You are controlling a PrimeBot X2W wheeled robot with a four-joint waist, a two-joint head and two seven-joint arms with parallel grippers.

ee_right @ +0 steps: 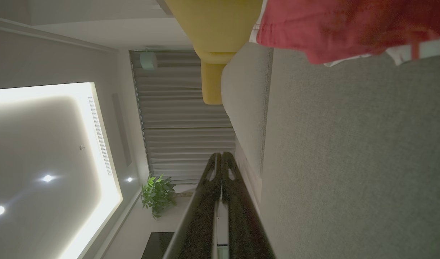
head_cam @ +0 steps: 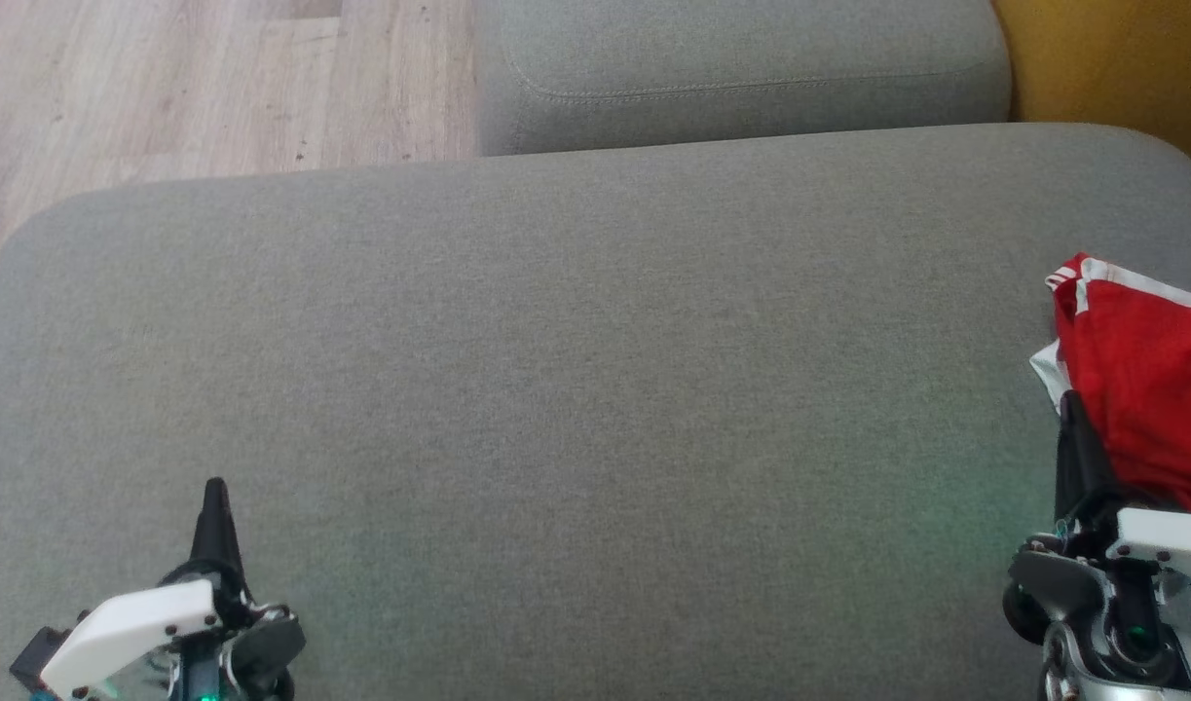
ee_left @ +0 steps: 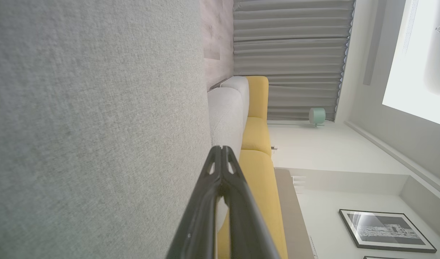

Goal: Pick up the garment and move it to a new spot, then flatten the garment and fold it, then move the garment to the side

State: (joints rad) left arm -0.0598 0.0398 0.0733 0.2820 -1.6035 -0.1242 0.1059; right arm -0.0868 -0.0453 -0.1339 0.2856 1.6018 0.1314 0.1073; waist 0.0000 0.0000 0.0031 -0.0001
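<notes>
While your red garment (head_cam: 1145, 380) sits bunched at the right edge on the grey cushion (head_cam: 576, 370), your left gripper (head_cam: 215, 485) at lower left and your right gripper (head_cam: 1070, 399) right beside the garment both have fingers pressed together. Wood floor (head_cam: 167, 88) is at upper left.

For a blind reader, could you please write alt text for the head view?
A red-and-white garment lies at the right edge of a grey sofa cushion. The left gripper and right gripper, both shut, sit at the lower corners.

Grey cushion (head_cam: 556, 389) with red garment (head_cam: 1145, 389)
</notes>
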